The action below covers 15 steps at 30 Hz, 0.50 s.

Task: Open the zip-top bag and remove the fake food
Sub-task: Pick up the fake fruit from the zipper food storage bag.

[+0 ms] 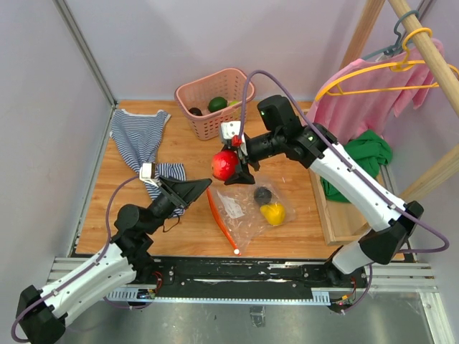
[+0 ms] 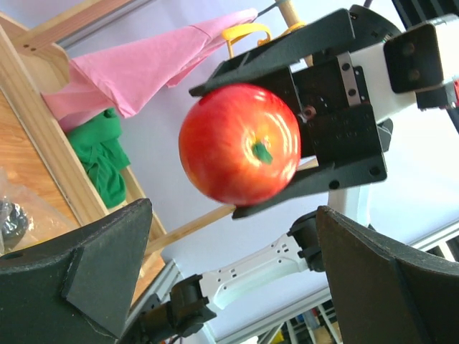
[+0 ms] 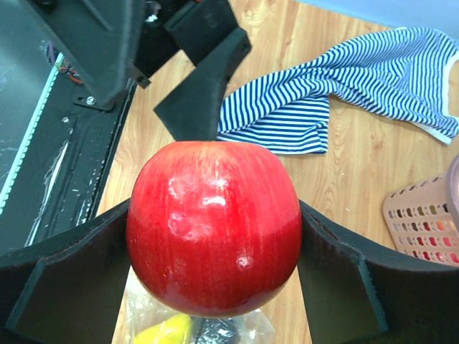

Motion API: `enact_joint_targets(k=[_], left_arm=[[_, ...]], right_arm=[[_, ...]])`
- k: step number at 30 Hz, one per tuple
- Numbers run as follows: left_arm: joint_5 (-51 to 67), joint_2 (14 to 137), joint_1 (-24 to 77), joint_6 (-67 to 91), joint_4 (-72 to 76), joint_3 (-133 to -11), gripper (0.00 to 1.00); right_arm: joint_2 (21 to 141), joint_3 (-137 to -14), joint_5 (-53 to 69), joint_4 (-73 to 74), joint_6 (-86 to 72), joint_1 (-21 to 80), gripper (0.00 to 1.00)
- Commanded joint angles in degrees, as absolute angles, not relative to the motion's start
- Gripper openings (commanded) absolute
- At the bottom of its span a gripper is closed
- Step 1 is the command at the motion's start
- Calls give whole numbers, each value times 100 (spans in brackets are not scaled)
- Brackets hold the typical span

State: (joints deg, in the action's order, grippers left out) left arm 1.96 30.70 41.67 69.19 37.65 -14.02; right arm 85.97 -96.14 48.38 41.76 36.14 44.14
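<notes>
My right gripper (image 1: 229,169) is shut on a red apple (image 1: 224,163), one piece of the fake food, and holds it in the air above the table. The apple (image 3: 214,229) fills the space between both pads. My left gripper (image 1: 195,190) stands open and empty just left of the apple, pointing up at it (image 2: 240,143). The zip-top bag (image 1: 247,208) lies flat on the table below, its red-orange zip strip (image 1: 219,218) towards the left. Inside it lie a yellow fruit (image 1: 272,213) and a dark one (image 1: 262,194).
At the back, a pink slotted basket (image 1: 228,80) holds a green fruit (image 1: 217,104) and a dark piece (image 1: 195,111). A striped cloth (image 1: 140,140) lies at the left. A wooden rack (image 1: 326,208), green cloth (image 1: 366,154) and hanging pink garment (image 1: 373,93) are on the right.
</notes>
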Motion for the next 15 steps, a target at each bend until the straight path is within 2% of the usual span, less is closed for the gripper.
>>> enact_joint_targets(k=[1,15], left_arm=[[156,2752,4184,6514,3323,-1405,99],[-5,2065,4184,5599,1484,-1647,99]], right_arm=[[8760,-10003,4691,4221,3747,4201,31],[9734,-11071,3650,3893,3813,3937,27]])
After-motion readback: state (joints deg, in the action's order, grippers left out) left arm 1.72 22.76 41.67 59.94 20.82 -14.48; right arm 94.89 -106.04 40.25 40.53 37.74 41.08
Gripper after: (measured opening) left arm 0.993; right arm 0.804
